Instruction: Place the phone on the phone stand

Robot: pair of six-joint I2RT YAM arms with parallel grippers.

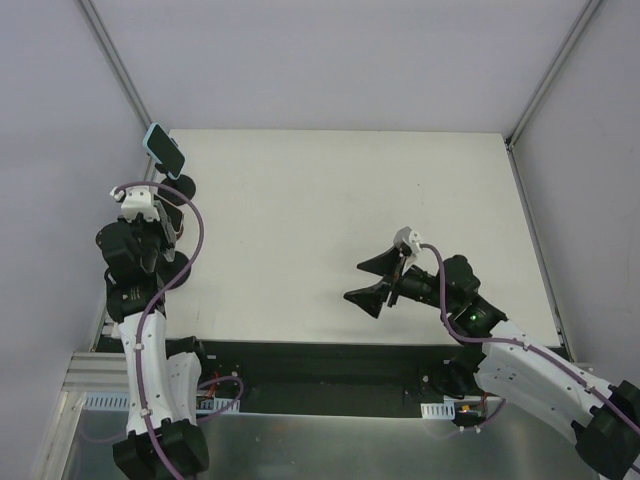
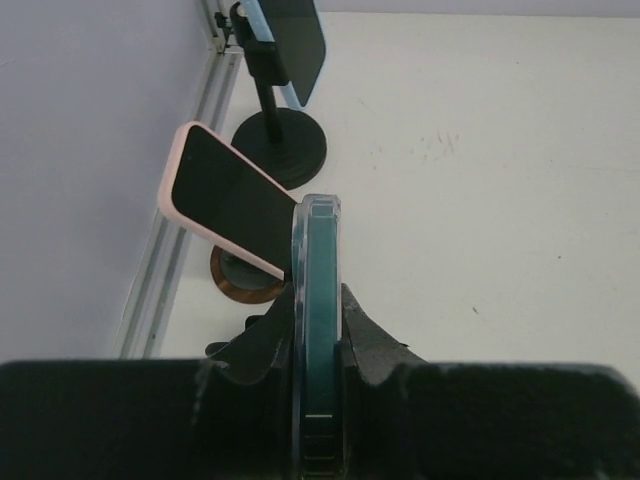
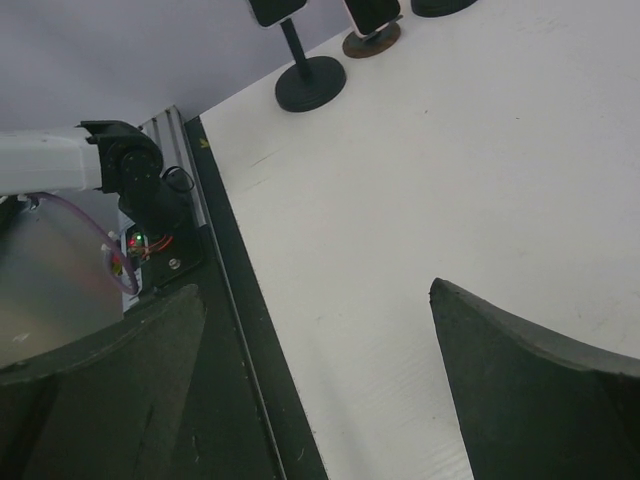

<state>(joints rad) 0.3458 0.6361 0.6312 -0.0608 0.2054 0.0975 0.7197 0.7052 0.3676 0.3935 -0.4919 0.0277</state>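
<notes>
At the table's left edge, the left gripper (image 2: 318, 322) clamps a phone (image 2: 317, 255) edge-on. The right gripper (image 1: 368, 280) gapes wide, empty.

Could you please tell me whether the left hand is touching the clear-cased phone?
Touching. In the left wrist view the left hand clamps the phone edge-on, its fingers pressed against both faces with no gap.

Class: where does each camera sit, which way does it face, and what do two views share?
Top external: overhead, behind, looking down at table; left arm, right arm show.
Left wrist: on left claw, shut on a phone, facing the brown-based stand.
Right wrist: on open right claw, facing across the table.
Both wrist views share that stand.
</notes>
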